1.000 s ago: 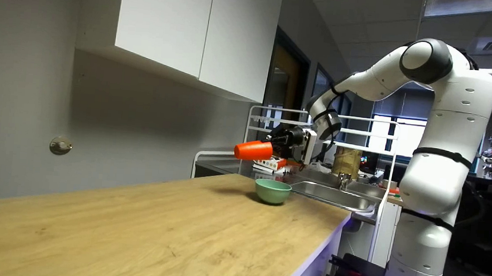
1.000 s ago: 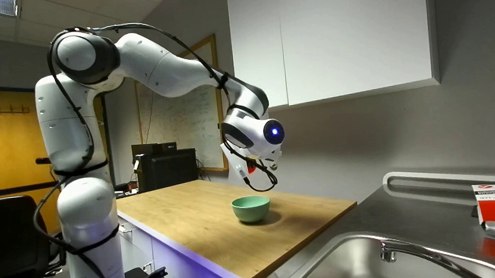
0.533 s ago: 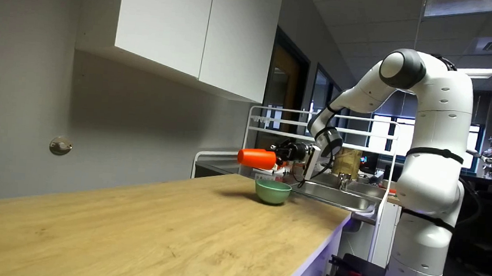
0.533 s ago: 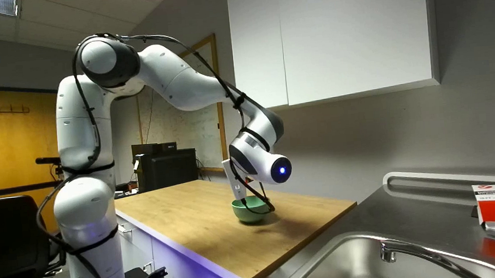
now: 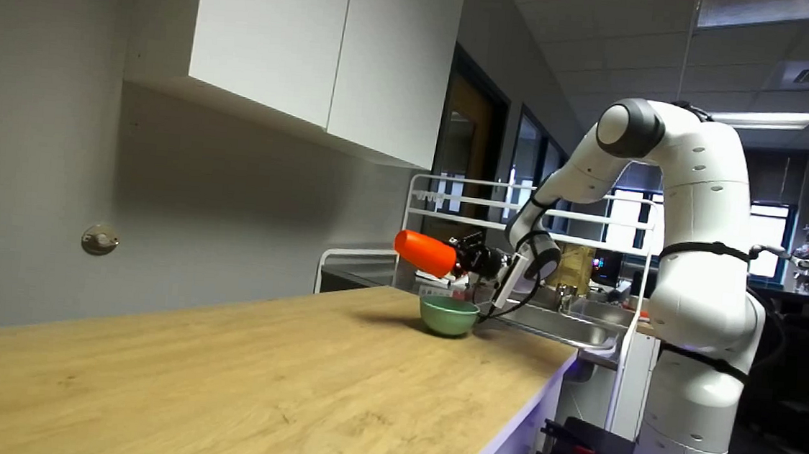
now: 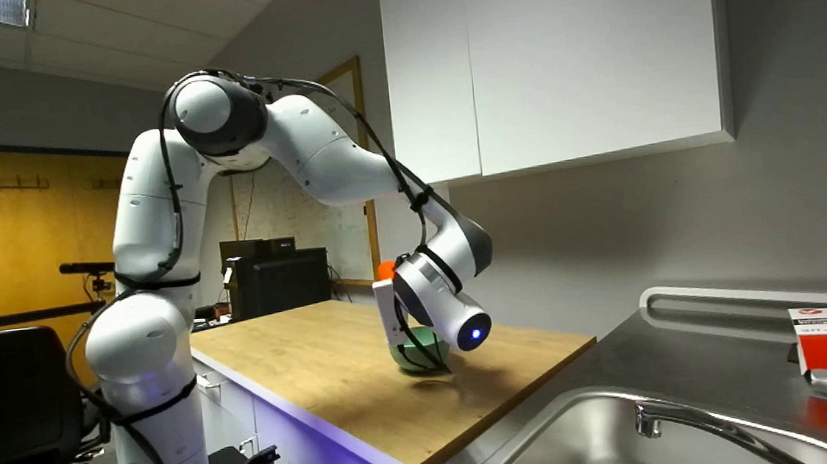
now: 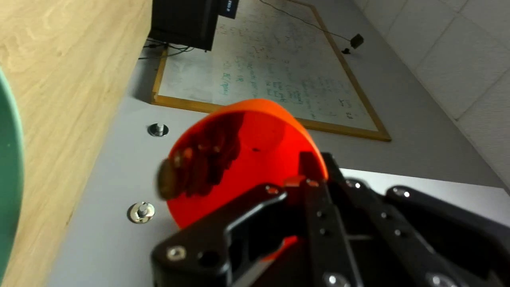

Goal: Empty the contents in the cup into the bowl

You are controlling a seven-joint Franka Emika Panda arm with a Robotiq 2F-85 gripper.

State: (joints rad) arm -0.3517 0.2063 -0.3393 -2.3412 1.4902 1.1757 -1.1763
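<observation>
Evidently we are at the pour: in an exterior view the orange-red plastic tumbler [image 5: 423,252] hangs above the desk [image 5: 278,368], base toward ten o'clock and mouth toward four, where the hand [image 5: 457,255] grasps it. The green bowl [image 5: 446,318] stands upright on the desk at five o'clock from it, placed, we judge, to catch what falls.

In an exterior view the arm's wrist [image 6: 438,307] hides most of the hand and leaves us only a sliver of the tumbler, at eleven o'clock from the bowl.

In the wrist view the hand seems to pinch the tumbler's wall, which we think leaves most of the mouth free. Dark pieces [image 7: 203,169], too blurred to name, crowd the rim at nine o'clock; the bowl's edge shows that way too, so more tilt should drop them there.
</observation>
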